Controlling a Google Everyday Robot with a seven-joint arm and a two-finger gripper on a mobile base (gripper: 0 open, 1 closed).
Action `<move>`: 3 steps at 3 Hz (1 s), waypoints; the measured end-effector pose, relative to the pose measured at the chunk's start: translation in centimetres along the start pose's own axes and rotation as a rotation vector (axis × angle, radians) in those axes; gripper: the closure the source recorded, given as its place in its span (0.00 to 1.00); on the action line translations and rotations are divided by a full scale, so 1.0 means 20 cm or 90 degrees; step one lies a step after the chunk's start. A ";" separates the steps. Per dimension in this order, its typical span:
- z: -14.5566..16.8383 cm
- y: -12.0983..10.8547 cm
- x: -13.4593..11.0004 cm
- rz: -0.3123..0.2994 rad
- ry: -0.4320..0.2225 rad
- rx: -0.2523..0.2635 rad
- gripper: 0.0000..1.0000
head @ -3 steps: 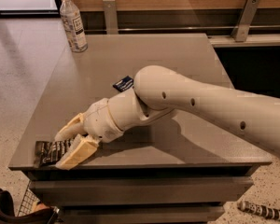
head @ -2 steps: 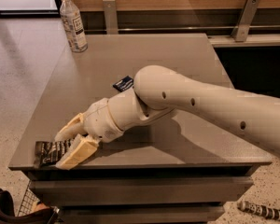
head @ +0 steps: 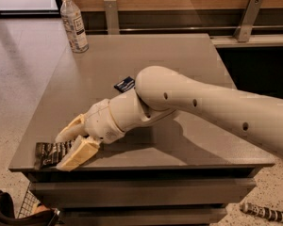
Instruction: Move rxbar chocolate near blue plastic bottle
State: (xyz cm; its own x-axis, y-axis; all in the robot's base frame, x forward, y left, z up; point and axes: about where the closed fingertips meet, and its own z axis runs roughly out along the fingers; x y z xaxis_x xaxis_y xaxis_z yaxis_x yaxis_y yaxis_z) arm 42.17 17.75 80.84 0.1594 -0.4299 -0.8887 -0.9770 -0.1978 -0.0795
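Observation:
The rxbar chocolate (head: pixel 48 154), a flat black-brown wrapper with white lettering, lies at the front left corner of the grey table (head: pixel 179 60). My gripper (head: pixel 61 151) is low over the bar's right end. Its cream fingers (head: pixel 79 154) are spread, one on the far side of the bar and one on the near side, over part of the wrapper. The blue plastic bottle (head: pixel 74 22), clear with a white cap and a pale label, stands upright at the table's far left corner, far from the bar.
A small navy-blue packet (head: pixel 124 84) lies near the table's middle, just behind my arm. My arm crosses the table from the right. A wooden wall and rail run behind the table. A dark object (head: pixel 4 211) and a striped item (head: pixel 264 213) lie on the floor.

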 end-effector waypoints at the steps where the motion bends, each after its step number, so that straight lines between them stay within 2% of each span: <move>1: 0.00 0.00 0.00 0.000 0.000 0.000 0.62; 3: 0.00 0.00 0.00 0.000 0.000 0.000 0.16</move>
State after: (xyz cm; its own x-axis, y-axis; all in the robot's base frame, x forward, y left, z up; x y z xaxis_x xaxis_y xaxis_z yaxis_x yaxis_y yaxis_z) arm 42.17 17.76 80.84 0.1595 -0.4298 -0.8888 -0.9770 -0.1978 -0.0797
